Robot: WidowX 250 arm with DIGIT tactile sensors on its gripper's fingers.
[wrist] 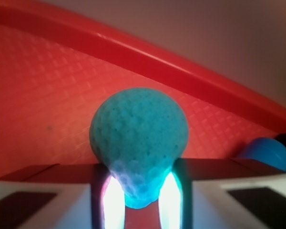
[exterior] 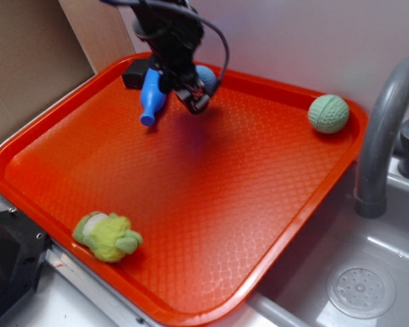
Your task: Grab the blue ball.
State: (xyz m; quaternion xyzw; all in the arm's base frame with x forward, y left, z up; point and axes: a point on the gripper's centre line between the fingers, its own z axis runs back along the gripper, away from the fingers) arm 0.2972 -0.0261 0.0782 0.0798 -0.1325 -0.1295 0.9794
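Note:
The blue ball (wrist: pixel 139 138), dimpled and knobbly, fills the middle of the wrist view. It is pinched between the two fingers of my gripper (wrist: pixel 139 188) and squeezed into a teardrop shape. From outside, the ball (exterior: pixel 206 76) shows only partly behind the black gripper (exterior: pixel 194 97), near the far rim of the red tray (exterior: pixel 273 225). The gripper is shut on the ball.
A smooth blue bowling pin (exterior: pixel 150 99) lies just left of the gripper; it also shows at the right edge as the pin (wrist: pixel 267 152). A pale green ball (exterior: pixel 328 114) sits in the tray's far right corner, a green plush toy (exterior: pixel 107 236) at its near left. A grey faucet (exterior: pixel 384 129) and sink (exterior: pixel 360 291) stand to the right.

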